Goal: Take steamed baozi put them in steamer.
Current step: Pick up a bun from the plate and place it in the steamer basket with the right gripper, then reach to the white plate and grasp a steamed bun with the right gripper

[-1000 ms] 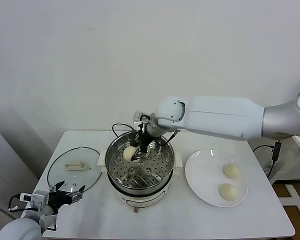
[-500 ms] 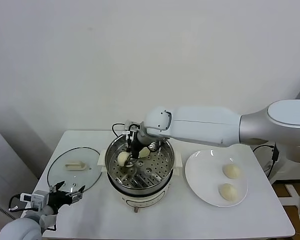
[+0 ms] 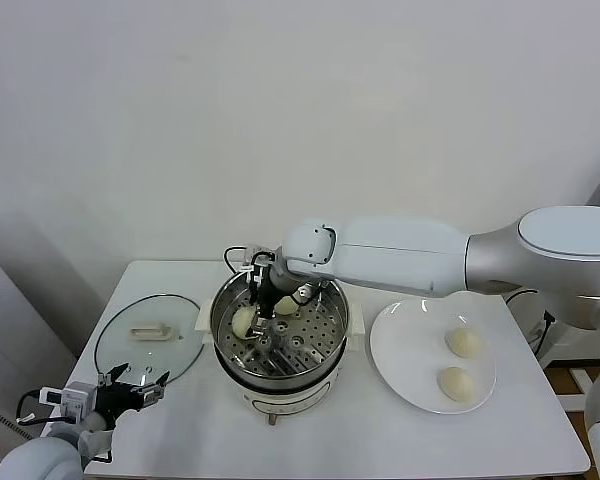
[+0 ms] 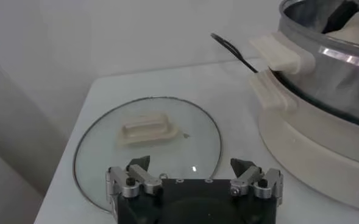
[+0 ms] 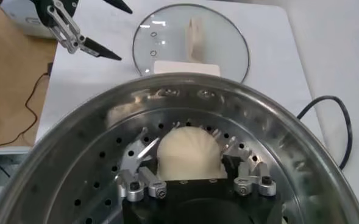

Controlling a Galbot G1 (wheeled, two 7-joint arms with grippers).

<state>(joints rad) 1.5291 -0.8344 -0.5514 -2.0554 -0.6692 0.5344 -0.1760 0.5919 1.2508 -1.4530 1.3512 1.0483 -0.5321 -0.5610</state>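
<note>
Now my right gripper [image 5: 188, 159] stands released astride a baozi [image 5: 188, 152] on the steamer [image 5: 69, 164] tray; lifting crookedly, I judge, could drag it against its neighbour.

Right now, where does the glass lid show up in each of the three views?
Head view: the glass lid lies flat on the table, on the robot's left of the steamer.
Left wrist view: mid-frame, just beyond the open left tool.
Right wrist view: at the top edge, past the steamer's rim.
Shared landmark: the lid's cream handle.
</note>
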